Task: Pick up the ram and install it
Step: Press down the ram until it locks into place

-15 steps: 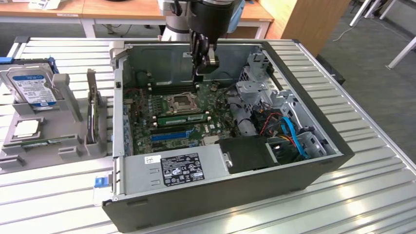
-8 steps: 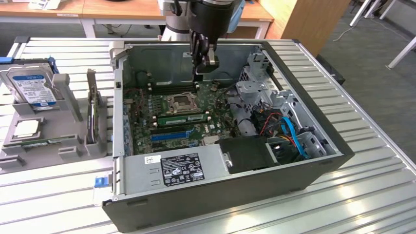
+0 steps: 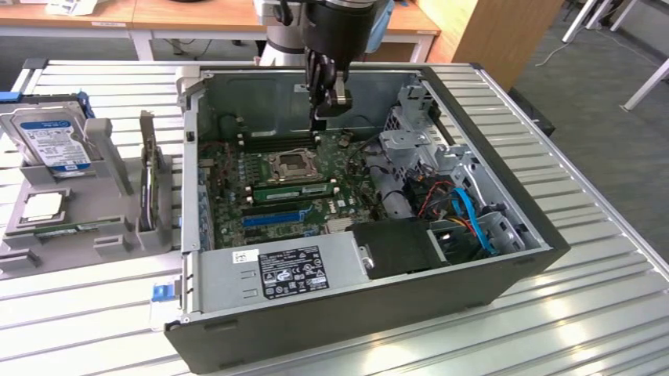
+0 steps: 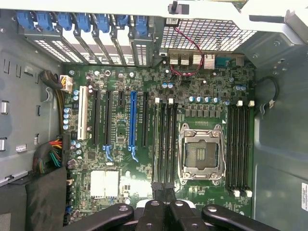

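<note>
The ram [image 3: 296,190], a narrow green stick with dark chips, stands in a slot just beside the CPU socket [image 3: 290,165] inside the open case [image 3: 522,235]. The gripper [image 3: 330,110] hangs above, clenched and empty. Ribbed metal table [image 3: 596,282]; wooden desks [image 3: 157,14] behind.

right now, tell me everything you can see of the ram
The ram is a long, narrow green board, standing on its long edge in a motherboard slot, between the processor socket and the blue slot. It looks seated and level. The shut gripper hangs above, not touching it.
</note>
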Tool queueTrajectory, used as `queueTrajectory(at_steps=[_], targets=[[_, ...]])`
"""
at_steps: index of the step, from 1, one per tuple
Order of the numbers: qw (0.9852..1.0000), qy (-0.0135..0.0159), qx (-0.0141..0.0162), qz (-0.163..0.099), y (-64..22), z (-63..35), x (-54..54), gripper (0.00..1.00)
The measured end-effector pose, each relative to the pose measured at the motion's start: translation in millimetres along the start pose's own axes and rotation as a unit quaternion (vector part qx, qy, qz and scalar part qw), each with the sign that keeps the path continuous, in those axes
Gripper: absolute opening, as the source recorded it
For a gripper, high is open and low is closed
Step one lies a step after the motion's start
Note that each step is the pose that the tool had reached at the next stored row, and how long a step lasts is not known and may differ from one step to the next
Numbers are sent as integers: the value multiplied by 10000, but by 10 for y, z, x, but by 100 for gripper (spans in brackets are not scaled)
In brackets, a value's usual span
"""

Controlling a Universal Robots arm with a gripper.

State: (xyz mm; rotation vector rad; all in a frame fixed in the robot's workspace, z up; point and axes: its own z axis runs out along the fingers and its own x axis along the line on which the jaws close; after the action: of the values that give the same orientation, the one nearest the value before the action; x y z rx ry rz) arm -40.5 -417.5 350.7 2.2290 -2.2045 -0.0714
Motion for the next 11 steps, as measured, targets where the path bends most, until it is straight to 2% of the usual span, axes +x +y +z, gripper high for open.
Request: queueTrajectory(at_steps=[3, 11], targets=[[10000, 1, -1, -1, -20, -2, 1, 10], [10000, 0, 0, 0, -177, -6, 7, 10]])
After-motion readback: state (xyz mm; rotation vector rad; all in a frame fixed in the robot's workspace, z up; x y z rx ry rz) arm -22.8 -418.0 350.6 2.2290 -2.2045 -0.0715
